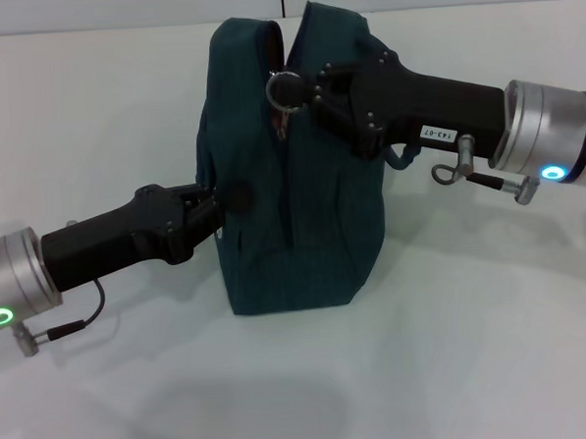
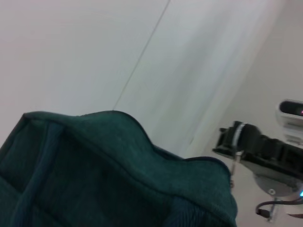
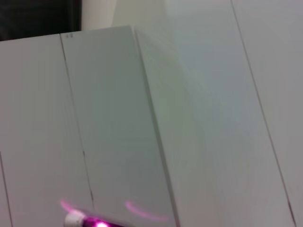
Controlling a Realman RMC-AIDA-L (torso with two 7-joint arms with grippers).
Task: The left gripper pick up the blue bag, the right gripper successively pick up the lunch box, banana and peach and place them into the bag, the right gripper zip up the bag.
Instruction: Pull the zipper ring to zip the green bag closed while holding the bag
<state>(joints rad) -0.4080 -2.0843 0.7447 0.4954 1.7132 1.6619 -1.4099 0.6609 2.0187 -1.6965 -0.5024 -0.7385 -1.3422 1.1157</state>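
Observation:
The blue bag (image 1: pixel 291 180) stands upright on the white table, its top edge also filling the left wrist view (image 2: pixel 118 165). My left gripper (image 1: pixel 221 200) reaches in from the left and is shut on the fabric of the bag's left side at mid height. My right gripper (image 1: pixel 296 93) comes in from the right at the bag's top and is shut on the zipper pull, whose metal ring (image 1: pixel 284 85) shows at the fingertips. The right arm (image 2: pixel 265 146) shows beyond the bag in the left wrist view. The lunch box, banana and peach are out of view.
The white table (image 1: pixel 477 348) spreads around the bag, with a wall seam behind it. The right wrist view holds white panels (image 3: pixel 142 118), a dark area at the top left and a pink glow at one edge.

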